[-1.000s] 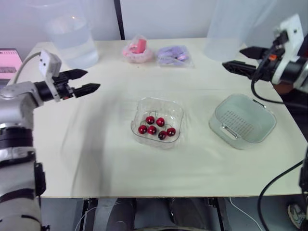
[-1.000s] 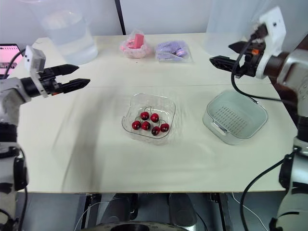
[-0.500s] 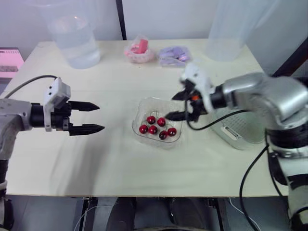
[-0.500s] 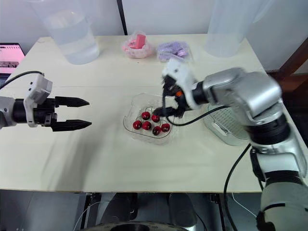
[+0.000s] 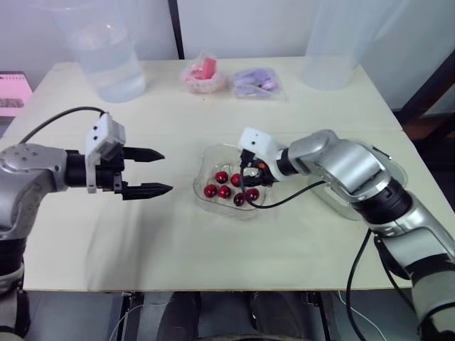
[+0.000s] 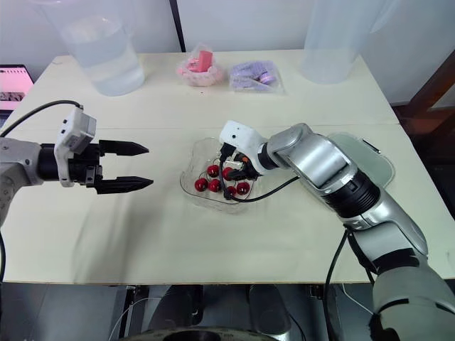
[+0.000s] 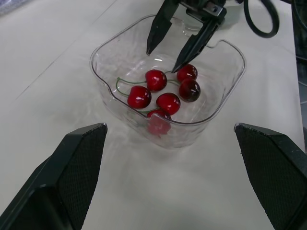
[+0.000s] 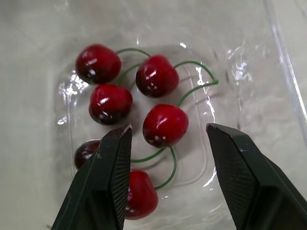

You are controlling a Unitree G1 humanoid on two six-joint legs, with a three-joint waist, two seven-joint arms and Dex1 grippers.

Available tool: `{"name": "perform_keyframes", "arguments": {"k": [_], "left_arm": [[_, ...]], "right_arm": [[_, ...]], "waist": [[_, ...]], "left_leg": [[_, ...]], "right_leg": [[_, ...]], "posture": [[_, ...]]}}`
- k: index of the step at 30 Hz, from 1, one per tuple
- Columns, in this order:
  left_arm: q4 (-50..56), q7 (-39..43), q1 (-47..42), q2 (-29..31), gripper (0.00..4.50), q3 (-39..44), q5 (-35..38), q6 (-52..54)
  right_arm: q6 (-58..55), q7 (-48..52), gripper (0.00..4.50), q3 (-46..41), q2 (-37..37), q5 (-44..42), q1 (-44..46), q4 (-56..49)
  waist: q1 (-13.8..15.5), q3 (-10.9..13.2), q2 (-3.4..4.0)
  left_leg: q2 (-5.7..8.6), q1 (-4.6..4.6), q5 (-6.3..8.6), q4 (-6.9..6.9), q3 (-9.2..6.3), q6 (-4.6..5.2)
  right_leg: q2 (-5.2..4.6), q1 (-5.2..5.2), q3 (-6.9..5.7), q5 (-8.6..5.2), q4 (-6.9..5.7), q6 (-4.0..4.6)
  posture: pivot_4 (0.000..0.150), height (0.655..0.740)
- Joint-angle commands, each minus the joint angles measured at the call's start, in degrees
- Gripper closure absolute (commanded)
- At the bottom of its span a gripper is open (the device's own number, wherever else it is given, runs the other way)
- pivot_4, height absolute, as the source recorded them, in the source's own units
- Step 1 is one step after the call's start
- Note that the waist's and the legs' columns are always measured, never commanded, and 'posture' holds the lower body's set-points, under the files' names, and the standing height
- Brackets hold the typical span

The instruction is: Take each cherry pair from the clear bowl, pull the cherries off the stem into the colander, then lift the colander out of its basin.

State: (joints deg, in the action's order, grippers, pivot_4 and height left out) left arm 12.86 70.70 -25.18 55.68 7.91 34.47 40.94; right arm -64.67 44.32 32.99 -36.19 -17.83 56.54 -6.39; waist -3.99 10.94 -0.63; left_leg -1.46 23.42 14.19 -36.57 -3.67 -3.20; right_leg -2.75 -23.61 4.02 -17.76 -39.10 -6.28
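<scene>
Right claw (image 8: 168, 128) is half open down in the clear plastic bowl (image 7: 188, 132), straddling one red cherry (image 8: 165, 125) of the green-stemmed pairs, left claw (image 5: 166, 171) wide and waiting opposite it; risk: pinching fruit instead of stem squirts it out.

Six glossy red cherries (image 7: 168, 103) lie bunched on the floor of the clear bowl (image 7: 98, 57), joined in pairs by thin green stems (image 8: 194, 88) that curl between them. The bowl is squarish with rounded corners and stands upright mid-table (image 5: 213, 256). To its right, near but apart, sits the pale green colander (image 6: 375, 165), partly hidden.
</scene>
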Motion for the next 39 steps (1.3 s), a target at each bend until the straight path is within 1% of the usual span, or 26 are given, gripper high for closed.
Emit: {"name": "perform_keyframes", "arguments": {"k": [1, 8, 17, 29, 35, 39], "left_arm": [[1.2, -0.4, -0.8, 0.2, 0.0, 0.7, 0.8, -0.9], [1.2, -1.7, 0.2, -1.2, 0.0, 0.7, 0.3, -2.5], [0.0, -3.0, 1.0, -2.3, 0.0, 0.9, -0.4, -4.8], [-1.2, -4.3, 1.2, -4.4, 0.0, 0.1, -1.1, -7.2], [-0.9, -5.4, 1.6, -5.4, 0.0, 0.0, -1.1, -7.4], [-1.0, -5.8, 1.5, -6.0, 0.0, -0.2, -1.4, -7.4]], "right_arm": [[1.3, 0.9, 1.87, 0.4, 1.5, 2.3, 2.3, 1.4], [2.3, 3.4, 1.87, 2.7, 3.3, 5.4, 2.6, 4.8], [2.4, 7.1, 1.87, 3.6, 5.1, 6.8, 2.8, 5.4], [7.1, 10.1, 1.87, 7.5, 6.3, 13.9, 5.8, 7.4], [4.5, 13.3, 1.87, 7.0, 4.3, 13.6, 7.0, 1.1], [4.4, 13.8, 1.87, 6.5, 3.8, 14.3, 8.1, -0.4]], "waist": [[0.0, 0.0, 0.0], [-0.1, 0.0, 0.0], [-0.1, 0.0, -0.01], [-0.1, 0.0, -0.01], [0.0, 0.0, -0.01], [0.0, 0.0, -0.01]], "left_leg": [[0.0, 0.0, 0.0, 0.0, 0.0, 0.0], [-0.01, -0.01, 0.0, 0.0, 0.0, 0.0], [-0.02, -0.02, 0.0, 0.0, -0.02, 0.0], [-0.04, -0.03, 0.0, 0.0, -0.02, 0.0], [-0.04, -0.02, 0.0, 0.0, -0.03, 0.0], [-0.04, -0.02, 0.0, 0.0, -0.04, 0.0]], "right_leg": [[0.0, -0.01, 0.0, 0.0, 0.0, 0.0], [0.02, 0.0, 0.0, 0.01, 0.0, 0.01], [0.03, 0.01, 0.0, 0.02, 0.0, 0.03], [0.06, 0.0, 0.0, 0.03, -0.01, 0.05], [0.06, -0.02, 0.0, 0.03, 0.0, 0.05], [0.05, -0.01, -0.01, 0.03, 0.0, 0.05]], "posture": [[0.15, 0.7348], [0.15, 0.7348], [0.15, 0.7348], [0.15, 0.7348], [0.15, 0.7348], [0.15, 0.7348]]}}
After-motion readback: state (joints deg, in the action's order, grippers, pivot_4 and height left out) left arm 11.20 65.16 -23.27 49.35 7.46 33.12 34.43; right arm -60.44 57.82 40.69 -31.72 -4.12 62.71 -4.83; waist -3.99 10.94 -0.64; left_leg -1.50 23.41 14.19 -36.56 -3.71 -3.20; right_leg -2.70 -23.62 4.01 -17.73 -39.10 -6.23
